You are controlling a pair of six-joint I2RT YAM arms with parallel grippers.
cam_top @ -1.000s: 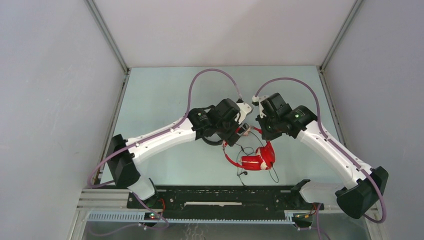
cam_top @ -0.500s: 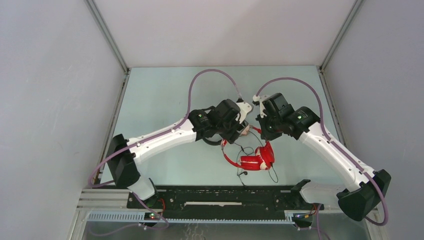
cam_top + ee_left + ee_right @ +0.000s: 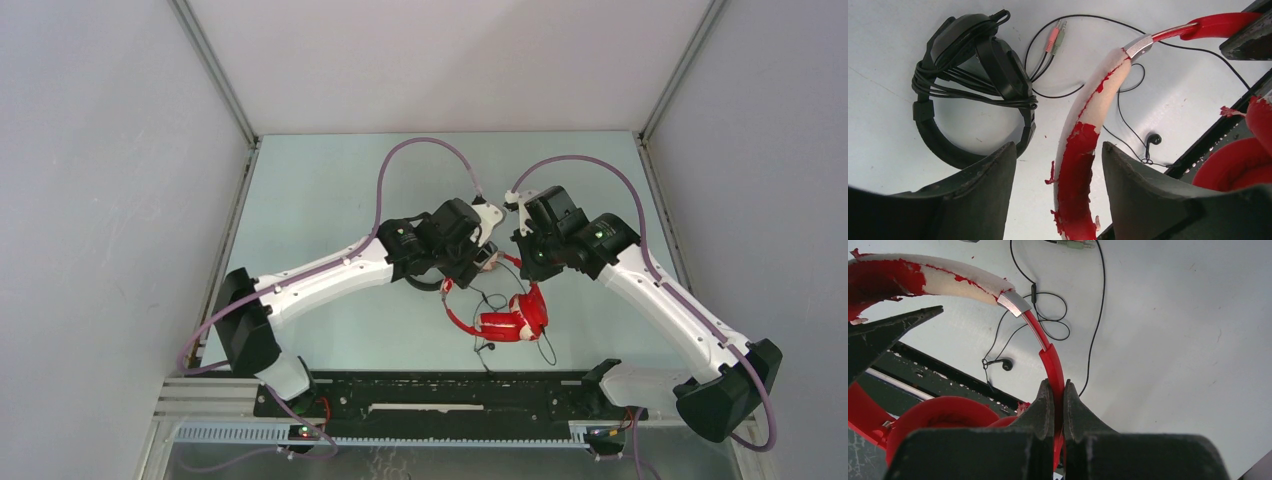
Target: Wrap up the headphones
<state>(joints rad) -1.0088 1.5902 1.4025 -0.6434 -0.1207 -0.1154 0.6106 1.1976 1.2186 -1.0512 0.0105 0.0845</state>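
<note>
You have nothing to read in these views: no lettering, label, brand or number can be made out on the headphones (image 3: 1075, 160), on the black headphones (image 3: 973, 75) lying beside them, or on the surface (image 3: 878, 125) under both.

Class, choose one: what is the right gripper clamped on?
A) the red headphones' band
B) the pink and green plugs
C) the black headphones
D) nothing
A: in the right wrist view, the right gripper is shut on the thin red band of the headphones.
</note>
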